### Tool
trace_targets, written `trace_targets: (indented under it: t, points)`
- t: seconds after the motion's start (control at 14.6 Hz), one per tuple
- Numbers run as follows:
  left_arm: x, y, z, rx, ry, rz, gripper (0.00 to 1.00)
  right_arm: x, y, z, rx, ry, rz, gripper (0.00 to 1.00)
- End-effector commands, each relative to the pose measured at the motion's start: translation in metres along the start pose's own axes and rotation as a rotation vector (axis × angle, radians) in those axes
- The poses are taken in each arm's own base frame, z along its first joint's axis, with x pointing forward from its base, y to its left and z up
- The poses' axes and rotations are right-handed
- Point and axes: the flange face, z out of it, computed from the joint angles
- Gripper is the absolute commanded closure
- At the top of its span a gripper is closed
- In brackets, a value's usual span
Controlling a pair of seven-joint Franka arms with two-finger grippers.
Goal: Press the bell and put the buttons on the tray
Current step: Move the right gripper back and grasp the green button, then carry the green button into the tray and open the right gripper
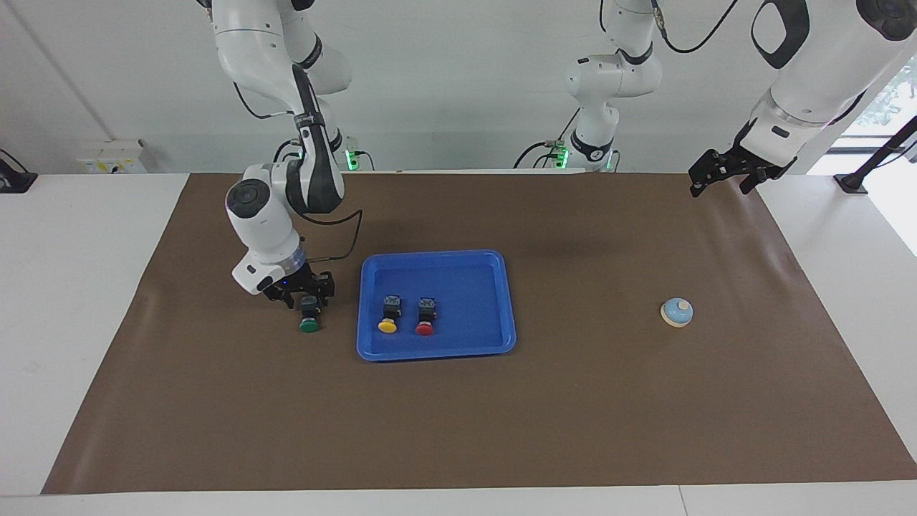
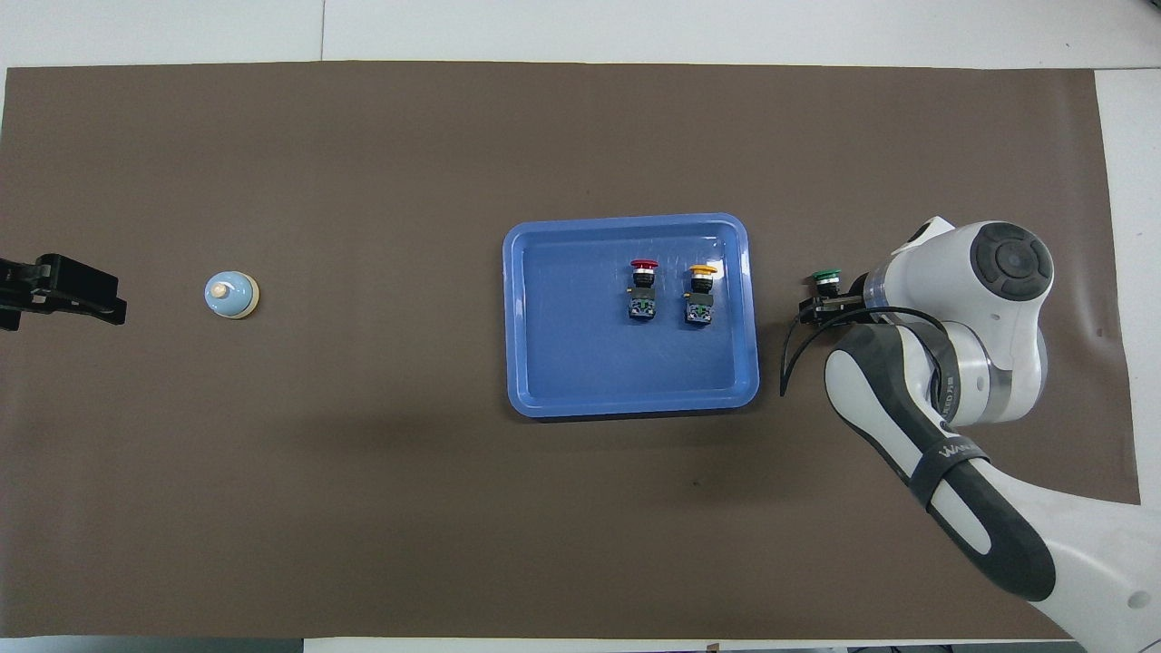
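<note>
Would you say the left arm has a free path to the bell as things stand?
Probably yes: the left gripper waits open at its own end of the table, and only bare brown mat lies between it and the bell.

A: Where are the buttons?

B: The red button (image 2: 643, 290) and the yellow button (image 2: 701, 293) lie side by side in the blue tray (image 2: 544, 381), caps pointing away from the robots. The green button (image 2: 825, 277) lies on the brown mat (image 2: 363, 499) just beside the tray, toward the right arm's end.

A: And the claws?

B: The right claw (image 2: 827, 307) is at the green button's black body. The left claw (image 2: 63, 290) waits near the bell (image 2: 231, 296).
</note>
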Motion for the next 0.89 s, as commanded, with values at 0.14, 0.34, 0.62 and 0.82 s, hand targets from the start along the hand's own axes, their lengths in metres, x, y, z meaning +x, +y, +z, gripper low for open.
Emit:
trace_targets:
  t: [0.14, 0.34, 0.62, 0.82]
  points:
    - [-0.006, -0.001, 0.0, -0.015, 0.014, -0.014, 0.0, 0.008, -0.003, -0.008, 0.002, 0.02, -0.005, 1.0]
    - [-0.006, -0.001, 0.0, -0.015, 0.014, -0.014, 0.0, 0.028, -0.032, -0.045, 0.022, -0.021, 0.067, 1.0]
    - [-0.006, -0.001, 0.0, -0.015, 0.014, -0.014, 0.0, 0.041, -0.152, -0.091, 0.024, -0.035, 0.171, 1.0]
    - [-0.006, -0.001, 0.0, -0.015, 0.014, -0.014, 0.0, 0.041, -0.233, -0.1, 0.022, -0.043, 0.18, 1.0]
